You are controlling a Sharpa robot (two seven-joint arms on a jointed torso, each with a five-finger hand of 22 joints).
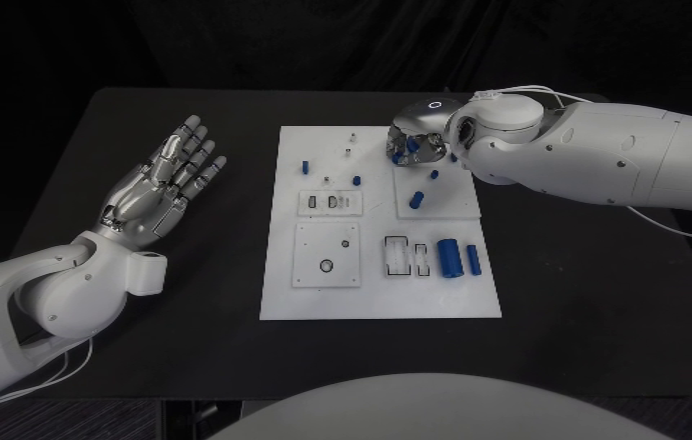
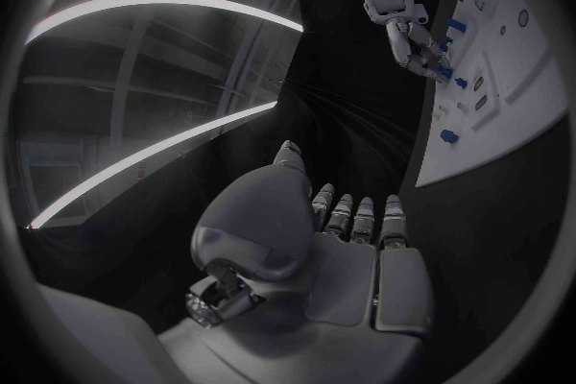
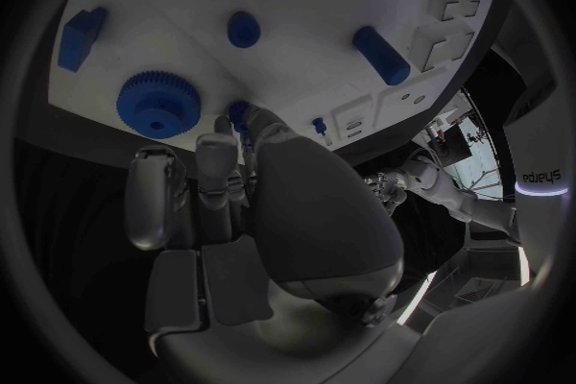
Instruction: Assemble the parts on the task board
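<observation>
Pickup step, by your right hand (image 1: 420, 140): fingers curled over a small blue part (image 3: 239, 112) at the task board's (image 1: 375, 295) far right corner; grip unconfirmed. Left hand (image 1: 156, 188) hovers open above the tabletop (image 1: 577, 300). Next, you need a secure pinch.

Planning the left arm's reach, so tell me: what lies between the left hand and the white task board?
Only bare black table lies between the open left hand and the white task board, seen in the head view.
</observation>
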